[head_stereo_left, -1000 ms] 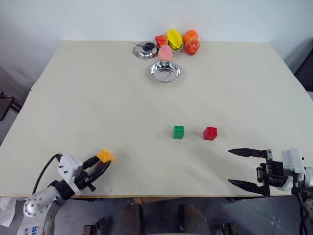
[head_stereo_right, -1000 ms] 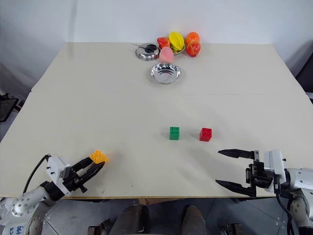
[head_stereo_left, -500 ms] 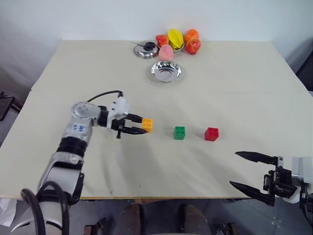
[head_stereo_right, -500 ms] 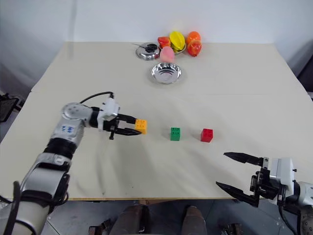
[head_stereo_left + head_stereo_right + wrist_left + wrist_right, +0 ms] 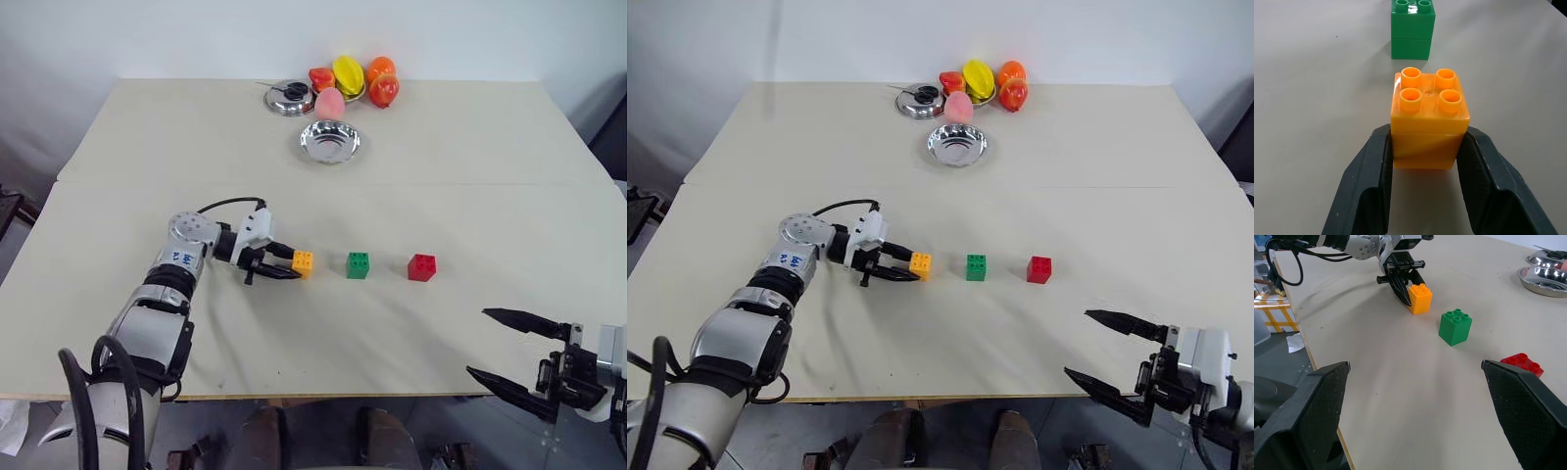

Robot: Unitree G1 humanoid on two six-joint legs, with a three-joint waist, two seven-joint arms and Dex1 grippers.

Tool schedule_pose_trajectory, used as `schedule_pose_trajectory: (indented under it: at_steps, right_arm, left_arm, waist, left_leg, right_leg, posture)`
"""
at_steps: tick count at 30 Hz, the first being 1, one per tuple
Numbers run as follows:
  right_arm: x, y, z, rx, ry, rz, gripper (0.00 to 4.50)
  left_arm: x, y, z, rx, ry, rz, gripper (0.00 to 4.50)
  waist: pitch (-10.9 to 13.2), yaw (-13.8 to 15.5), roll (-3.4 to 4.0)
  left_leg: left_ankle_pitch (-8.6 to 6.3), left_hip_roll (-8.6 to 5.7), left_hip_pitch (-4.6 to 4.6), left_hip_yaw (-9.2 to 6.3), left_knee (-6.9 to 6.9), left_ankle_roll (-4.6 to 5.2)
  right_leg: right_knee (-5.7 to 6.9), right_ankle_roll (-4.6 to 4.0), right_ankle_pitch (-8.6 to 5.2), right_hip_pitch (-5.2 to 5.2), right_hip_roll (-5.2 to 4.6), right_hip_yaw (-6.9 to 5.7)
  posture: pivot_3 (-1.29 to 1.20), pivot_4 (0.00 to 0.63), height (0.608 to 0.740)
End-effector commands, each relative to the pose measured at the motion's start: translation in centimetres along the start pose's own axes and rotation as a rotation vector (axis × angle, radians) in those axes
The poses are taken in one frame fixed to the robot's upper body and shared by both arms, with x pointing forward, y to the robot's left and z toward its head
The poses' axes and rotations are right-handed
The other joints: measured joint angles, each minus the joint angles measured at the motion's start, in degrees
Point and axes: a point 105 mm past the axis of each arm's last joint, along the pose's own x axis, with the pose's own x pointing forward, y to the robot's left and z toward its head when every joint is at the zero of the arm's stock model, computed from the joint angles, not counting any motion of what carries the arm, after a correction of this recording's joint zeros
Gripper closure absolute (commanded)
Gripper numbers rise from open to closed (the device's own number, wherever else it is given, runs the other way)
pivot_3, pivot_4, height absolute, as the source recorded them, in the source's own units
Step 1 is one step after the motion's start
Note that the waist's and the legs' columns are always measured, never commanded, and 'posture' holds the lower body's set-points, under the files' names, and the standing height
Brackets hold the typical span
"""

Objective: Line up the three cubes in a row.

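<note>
Now, orange cube (image 5: 303,262): clamped between the fingers of the left tool (image 5: 284,264), upright, studs up, low over or on the table (image 5: 470,137); I can't tell if its base touches. A second ago it was at the near left edge, well apart from the others; it has been carried across and now sits just left of the green one.
Green cube (image 5: 358,264): standing on the table, a small gap from the orange.
Red cube (image 5: 421,266): further right, a similar gap from the green.
Row: all three look roughly in line and evenly spaced, so I'd say the job is nearly done; what's left is letting go and drawing back without nudging the orange.
Left tool: shut on the orange cube, reaching in from the left.
Right tool (image 5: 524,352): fingers wide apart, holding nothing, at the near right edge, well away from the cubes.
Far end: steel bowl (image 5: 330,142), lid (image 5: 290,98) and toy fruits (image 5: 353,80), out of the way.
</note>
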Motion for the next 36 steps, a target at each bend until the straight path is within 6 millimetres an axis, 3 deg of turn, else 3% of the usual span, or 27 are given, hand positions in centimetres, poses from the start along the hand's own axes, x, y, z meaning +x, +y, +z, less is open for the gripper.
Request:
schedule_pose_trajectory:
  at_steps: [1, 7, 16, 23, 26, 31, 36]
  right_arm:
    - [-0.5, -0.3, 0.7, -0.050, -0.019, -0.030, 0.00]
    - [-1.2, -1.4, 0.4, -0.049, -0.037, -0.097, 0.00]
    - [-2.8, -3.2, -0.1, -0.043, -0.071, -0.253, 0.00]
    - [-4.9, -4.4, -0.4, -0.039, -0.060, -0.351, 0.00]
    - [-5.8, -5.1, -1.2, -0.050, -0.048, -0.397, 0.00]
    - [-6.6, -6.8, -2.1, -0.100, -0.031, -0.461, 0.00]
    - [-7.6, -9.1, -3.5, -0.104, 0.026, -0.498, 0.00]
  left_arm:
    - [-0.5, 0.7, 0.0, -0.008, -0.013, 0.068, 3.02]
    - [-0.5, 0.6, 0.2, -0.038, -0.020, 0.044, 3.02]
    - [-3.0, 0.4, 0.0, 0.011, -0.013, 0.079, 0.16]
    - [-7.7, -0.7, -0.2, 0.100, -0.037, 0.158, 0.16]
    - [-11.2, -1.0, 0.2, 0.087, -0.121, 0.353, 0.16]
    - [-14.8, -4.0, -2.5, 0.066, 0.003, 0.541, 0.16]
    - [-16.5, -7.0, -3.1, -0.028, -0.022, 0.679, 0.16]
  waist:
    - [0.00, -0.01, 0.00]
    - [0.00, 0.01, 0.00]
    - [0.00, -0.08, 0.00]
    - [0.00, -0.30, 0.01]
    - [0.00, -0.51, 0.01]
    - [-0.02, -1.04, 0.05]
    - [-0.01, -1.40, 0.05]
  left_leg:
    - [0.00, 0.00, 0.00, 0.00, 0.00, 0.00]
    - [0.00, 0.00, 0.01, 0.00, 0.01, 0.00]
    - [0.00, 0.00, 0.00, 0.00, 0.00, 0.00]
    - [0.00, 0.01, 0.02, 0.00, -0.04, 0.00]
    - [0.00, 0.02, 0.03, 0.00, -0.05, 0.00]
    - [-0.01, 0.05, 0.12, 0.03, -0.08, -0.02]
    - [-0.03, 0.04, 0.16, 0.05, -0.06, 0.01]
  right_leg:
    - [0.01, 0.00, 0.00, 0.00, 0.00, 0.00]
    - [0.03, 0.00, 0.00, 0.00, 0.00, 0.00]
    - [0.02, 0.00, 0.00, 0.00, 0.00, 0.00]
    - [0.03, 0.00, 0.00, -0.01, 0.00, 0.00]
    - [0.05, 0.00, 0.00, -0.01, 0.00, 0.01]
    - [0.10, -0.01, 0.00, 0.00, -0.01, 0.02]
    - [0.14, -0.01, 0.00, 0.02, -0.05, 0.06]
  posture:
    - [0.00, 0.150, 0.740]
    - [0.00, 0.150, 0.740]
    - [0.00, 0.150, 0.740]
    - [0.00, 0.150, 0.740]
    - [0.00, 0.150, 0.740]
    - [0.00, 0.150, 0.740]
    - [0.00, 0.150, 0.740]
